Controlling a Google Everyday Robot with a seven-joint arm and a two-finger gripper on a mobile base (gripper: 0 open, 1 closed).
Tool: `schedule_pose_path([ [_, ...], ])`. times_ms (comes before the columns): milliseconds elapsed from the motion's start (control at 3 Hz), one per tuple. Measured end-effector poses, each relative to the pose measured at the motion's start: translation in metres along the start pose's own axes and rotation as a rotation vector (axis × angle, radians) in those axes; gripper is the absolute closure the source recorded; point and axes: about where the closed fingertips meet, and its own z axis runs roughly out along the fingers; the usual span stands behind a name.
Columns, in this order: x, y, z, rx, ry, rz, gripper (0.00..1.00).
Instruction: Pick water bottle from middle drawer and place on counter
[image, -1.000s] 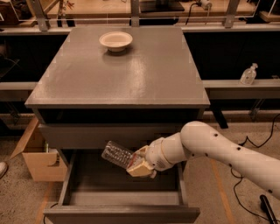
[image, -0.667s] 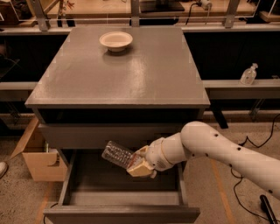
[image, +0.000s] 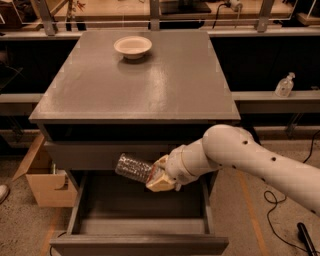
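Observation:
The water bottle (image: 132, 167) is clear ribbed plastic and lies nearly level in the air, its base pointing left. My gripper (image: 160, 176) is shut on its right end and holds it above the open middle drawer (image: 140, 245), in front of the closed grey drawer front one tier higher. The drawer is pulled out and its floor looks bare. The counter (image: 150, 85) is the broad grey top slab above and behind the bottle. My white arm (image: 250, 160) comes in from the right.
A white bowl (image: 132, 46) stands at the back of the counter. A cardboard box (image: 42, 177) sits on the floor left of the cabinet. A small clear pump bottle (image: 284, 85) stands on the bench at the right. Cables lie on the floor at the right.

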Motion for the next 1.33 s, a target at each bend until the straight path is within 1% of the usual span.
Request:
schedule_pose_path([
  [333,-0.019,-0.013,-0.038,0.080,0.048,-0.080,1.00],
  [667,-0.019,-0.012,-0.038,0.080,0.048,-0.080,1.00],
  [1000,-0.028,-0.016,-0.047,0.094,0.062,-0.119,1.00],
  [1333,-0.047,-0.025,-0.073,0.148,0.094,-0.189,1.00],
])
